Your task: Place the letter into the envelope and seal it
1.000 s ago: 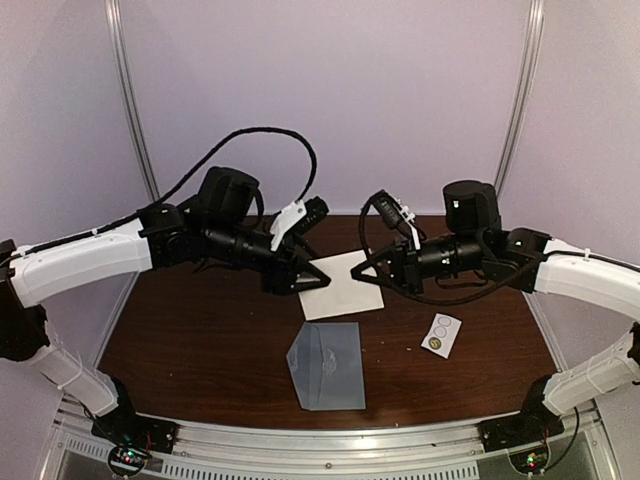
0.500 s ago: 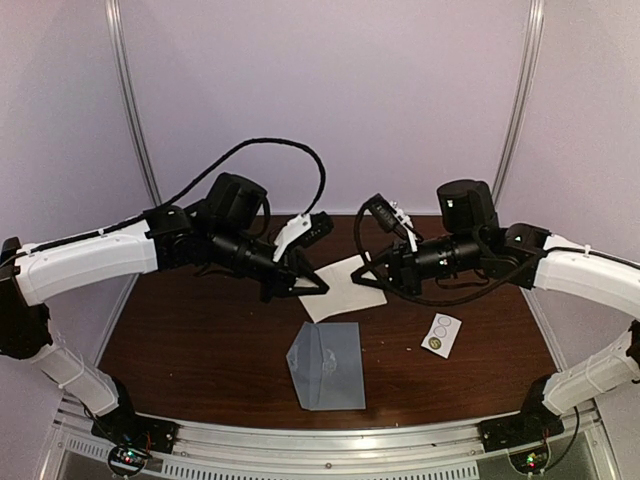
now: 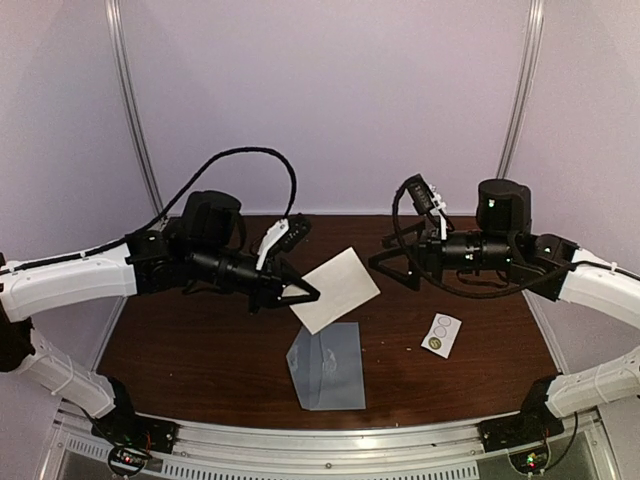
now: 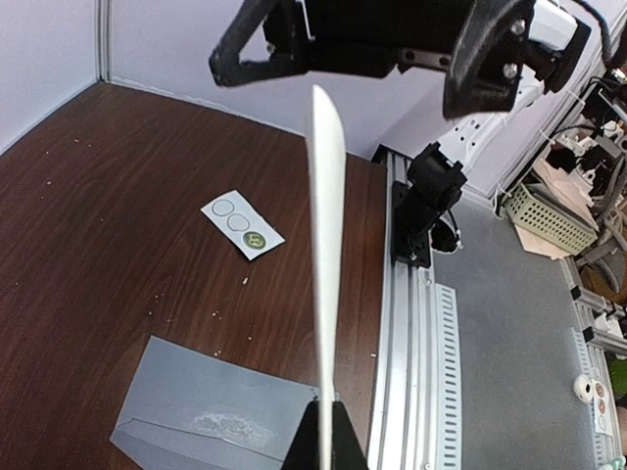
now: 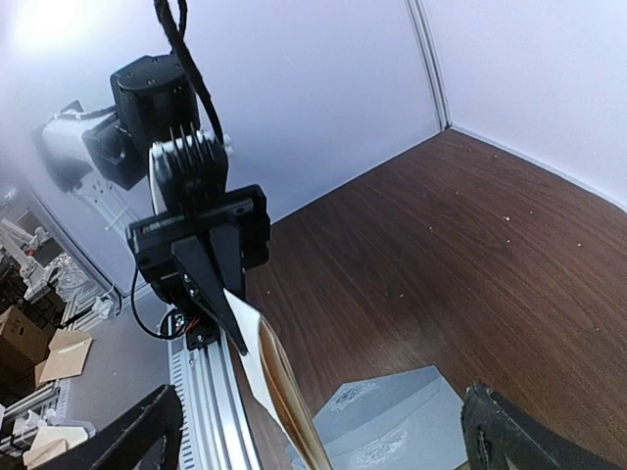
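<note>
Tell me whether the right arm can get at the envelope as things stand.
Probably yes. The right gripper is open and empty; the envelope lies flat, uncovered. The letter, held up by the left gripper, hangs near its far edge and may crowd the approach.

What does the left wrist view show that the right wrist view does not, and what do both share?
Only the left wrist view shows the white sticker strip on the table and the right gripper from the front, fingers spread. Only the right wrist view shows the left gripper from outside, fingers pinching the edge of the letter. Both show the letter, held off the table, and the grey-blue envelope lying flat.
</note>
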Motion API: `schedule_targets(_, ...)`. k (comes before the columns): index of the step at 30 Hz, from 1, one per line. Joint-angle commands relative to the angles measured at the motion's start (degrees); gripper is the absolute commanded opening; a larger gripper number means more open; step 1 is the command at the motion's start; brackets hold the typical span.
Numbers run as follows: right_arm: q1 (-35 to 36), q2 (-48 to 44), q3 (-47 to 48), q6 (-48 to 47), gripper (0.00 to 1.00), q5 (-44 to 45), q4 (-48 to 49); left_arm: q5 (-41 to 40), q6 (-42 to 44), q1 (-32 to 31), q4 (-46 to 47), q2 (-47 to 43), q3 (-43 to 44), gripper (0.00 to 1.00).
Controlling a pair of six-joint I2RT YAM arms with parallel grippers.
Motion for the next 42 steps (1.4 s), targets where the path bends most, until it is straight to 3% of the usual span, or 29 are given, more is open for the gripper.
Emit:
schedule_targets(1,0.16,1.55,-3.36,4.36,1.0,-11.83,7.15,1.07,-7.58,-0.01,12.36,-3.15,-2.9,0.0)
schedule_targets(9,2.27,4.24,-4.14,6.32,1.0,-12.77,11.8,4.94,-10.51,-0.08,17.14,-4.13,-4.49,0.0)
schedule_targets(11,2.27,4.51,-5.01,8.21,0.94,-13.35,15.11,5.4,-10.77,-0.13,17.69,-4.23,-4.66,0.0)
schedule_targets(14,2.34,4.84,-5.89,10.27,0.65,-13.8,18.93,5.93,-11.0,-0.07,17.62,-3.78,-4.75,0.0)
schedule_targets(18,2.36,5.2,-5.84,10.76,0.16,-13.48,20.11,5.77,-11.21,-0.11,17.66,-3.71,-4.88,0.02)
schedule_targets(20,2.36,4.68,-6.09,10.87,0.0,-11.83,20.73,4.61,-11.91,-0.03,18.66,-4.2,-5.41,0.2)
schedule_targets(23,2.36,2.54,-8.7,12.74,0.0,-8.26,25.66,1.99,-14.21,-0.06,23.42,-6.0,-7.99,0.48)
schedule_targets(27,2.36,0.29,-12.3,16.45,0.0,-5.2,34.39,-1.49,-18.37,-0.04,32.22,-8.5,-12.67,0.61)
schedule_targets(36,2.36,0.99,-16.36,22.88,0.0,-4.18,48.64,-2.82,-28.97,-0.09,51.95,-7.44,-20.14,0.59)
schedule_targets(42,2.44,1.64,-16.93,23.4,0.0,-3.62,49.68,-3.73,-33.01,-0.13,57.96,-5.42,-21.3,0.42)
